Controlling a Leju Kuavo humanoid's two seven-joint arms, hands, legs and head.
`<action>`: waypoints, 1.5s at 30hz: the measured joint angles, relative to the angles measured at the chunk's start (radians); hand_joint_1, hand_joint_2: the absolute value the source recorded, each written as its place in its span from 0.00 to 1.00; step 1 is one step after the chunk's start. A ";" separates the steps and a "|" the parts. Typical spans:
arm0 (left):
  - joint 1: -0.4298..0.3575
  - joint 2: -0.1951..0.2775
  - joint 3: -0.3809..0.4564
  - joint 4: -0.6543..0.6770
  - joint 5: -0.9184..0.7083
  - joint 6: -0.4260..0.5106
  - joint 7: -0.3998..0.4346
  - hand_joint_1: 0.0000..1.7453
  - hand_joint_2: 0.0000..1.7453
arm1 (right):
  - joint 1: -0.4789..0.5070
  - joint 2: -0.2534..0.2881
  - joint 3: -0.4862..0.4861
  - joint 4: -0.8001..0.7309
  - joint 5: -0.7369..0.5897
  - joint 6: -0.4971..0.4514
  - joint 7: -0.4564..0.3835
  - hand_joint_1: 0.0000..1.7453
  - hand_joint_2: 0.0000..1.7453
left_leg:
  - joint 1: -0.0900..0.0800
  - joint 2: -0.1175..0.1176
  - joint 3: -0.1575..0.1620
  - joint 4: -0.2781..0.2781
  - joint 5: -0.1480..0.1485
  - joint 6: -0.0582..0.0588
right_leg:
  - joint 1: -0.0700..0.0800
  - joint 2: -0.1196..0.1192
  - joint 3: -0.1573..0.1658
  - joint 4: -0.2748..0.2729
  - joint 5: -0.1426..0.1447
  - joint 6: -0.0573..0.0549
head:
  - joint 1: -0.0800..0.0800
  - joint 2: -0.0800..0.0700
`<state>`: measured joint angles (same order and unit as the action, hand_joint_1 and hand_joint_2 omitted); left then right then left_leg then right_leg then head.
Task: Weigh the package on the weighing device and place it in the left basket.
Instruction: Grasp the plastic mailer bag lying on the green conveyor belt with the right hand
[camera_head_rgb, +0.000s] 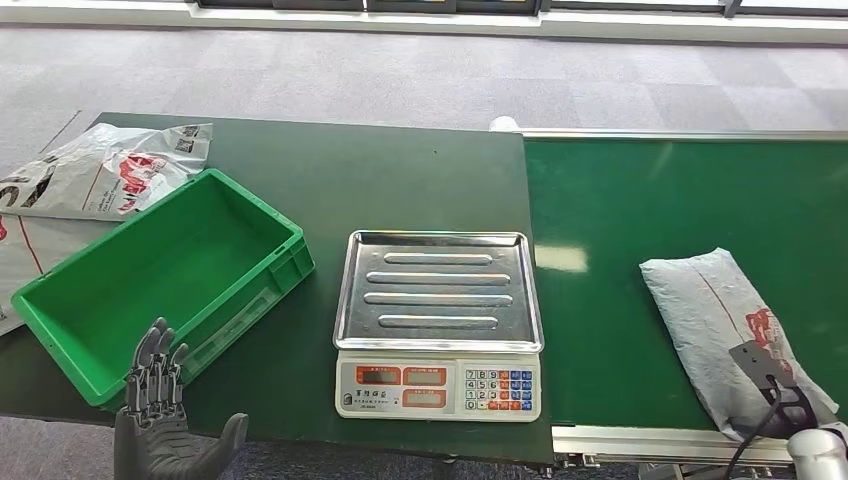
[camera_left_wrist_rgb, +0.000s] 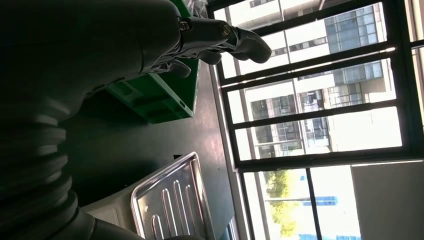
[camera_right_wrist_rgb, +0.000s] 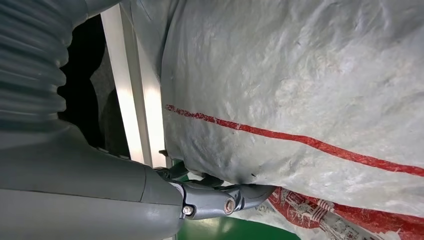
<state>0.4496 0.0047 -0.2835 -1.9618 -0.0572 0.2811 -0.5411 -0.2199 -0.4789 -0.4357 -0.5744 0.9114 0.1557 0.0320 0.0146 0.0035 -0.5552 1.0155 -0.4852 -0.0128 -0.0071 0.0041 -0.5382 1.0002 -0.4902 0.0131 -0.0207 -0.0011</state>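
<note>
A grey plastic package (camera_head_rgb: 715, 320) with red print lies flat on the green conveyor belt at the right. My right hand (camera_head_rgb: 797, 418) is at its near end, mostly hidden by the bag. In the right wrist view some of its fingers show against the package (camera_right_wrist_rgb: 300, 75); the rest are hidden, so a grip cannot be told. The scale (camera_head_rgb: 438, 386) with its bare steel tray (camera_head_rgb: 438, 290) stands at the table's middle. The green basket (camera_head_rgb: 250, 300) sits at the left, with nothing in it. My left hand (camera_head_rgb: 160, 420) is open just before the basket's near corner, holding nothing.
Two other grey bags (camera_head_rgb: 110, 170) lie at the table's far left, behind and beside the basket. The conveyor's metal frame (camera_head_rgb: 650, 440) runs along its near edge. The left wrist view shows the basket (camera_left_wrist_rgb: 160, 100), the tray (camera_left_wrist_rgb: 170, 200) and large windows.
</note>
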 joint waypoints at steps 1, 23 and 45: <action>0.000 0.000 0.000 0.000 0.000 0.000 0.000 0.00 1.00 | -0.005 0.000 0.000 0.009 0.000 0.001 0.000 0.66 1.00 | 0.000 0.000 0.000 0.000 0.000 0.000 | 0.000 0.000 0.002 -0.001 0.000 0.000 | 0.000 0.000; 0.007 -0.039 0.034 -0.013 -0.033 0.002 0.000 0.00 1.00 | -0.067 0.073 0.126 -0.203 -0.428 -0.249 -0.164 1.00 1.00 | -0.003 -0.006 -0.008 0.000 0.007 0.001 | -0.004 -0.004 -0.007 0.002 0.005 0.004 | 0.000 0.000; -0.046 -0.050 0.011 0.031 -0.064 0.093 -0.049 0.00 1.00 | -0.168 0.300 0.850 -1.041 -0.780 -0.577 -0.383 1.00 1.00 | -0.003 -0.004 -0.016 -0.002 0.015 -0.008 | -0.001 -0.002 -0.021 0.008 0.008 -0.006 | 0.000 0.000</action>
<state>0.4041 -0.0458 -0.2727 -1.9311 -0.1212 0.3742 -0.5898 -0.3884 -0.1790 0.4142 -1.6154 0.1316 -0.4211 -0.3505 0.0115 -0.0002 -0.5710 1.0134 -0.4706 -0.0212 -0.0078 0.0025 -0.5596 1.0084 -0.4822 0.0068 -0.0208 -0.0011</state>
